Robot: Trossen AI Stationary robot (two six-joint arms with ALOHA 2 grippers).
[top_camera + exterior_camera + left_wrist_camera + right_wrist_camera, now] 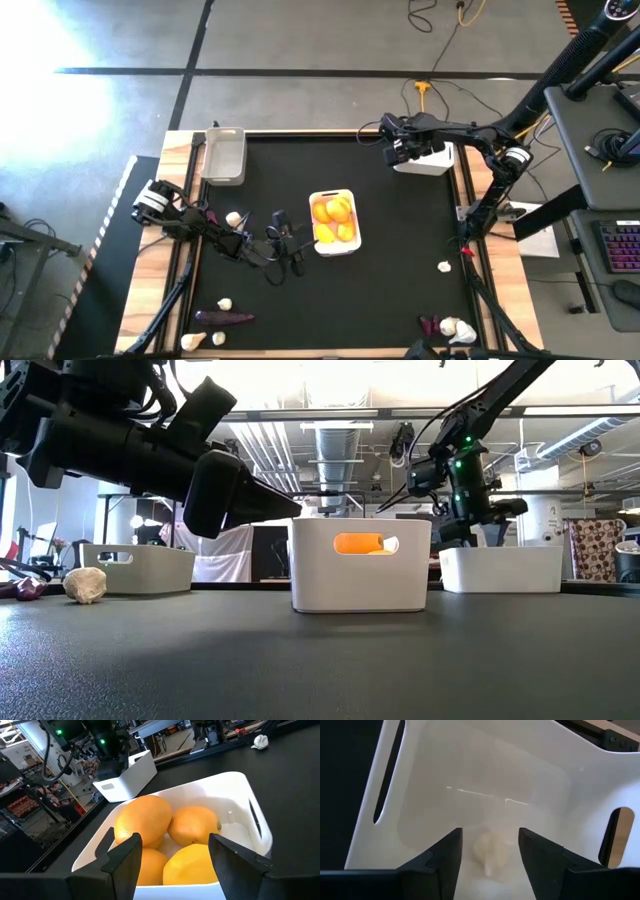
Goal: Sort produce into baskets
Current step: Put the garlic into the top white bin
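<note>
My left gripper [296, 243] stands open and empty just left of the middle white basket [349, 194]; the left wrist view shows its fingers [122, 857] framing the yellow and orange fruits [145, 817] that lie inside. My right gripper [404, 150] hangs open over the white basket [436, 164] at the back right. In the right wrist view a white garlic bulb [490, 851] lies loose on that basket's floor [485, 775], below the parted fingers [445, 855]. The grey basket [224, 155] at the back left has nothing visible in it.
Loose garlic bulbs lie at the left [233, 218], front left [225, 303] and right [445, 266]. Purple vegetables lie near the front edge at the left [225, 318] and right [430, 325]. The table's wooden rim [180, 150] borders the black mat.
</note>
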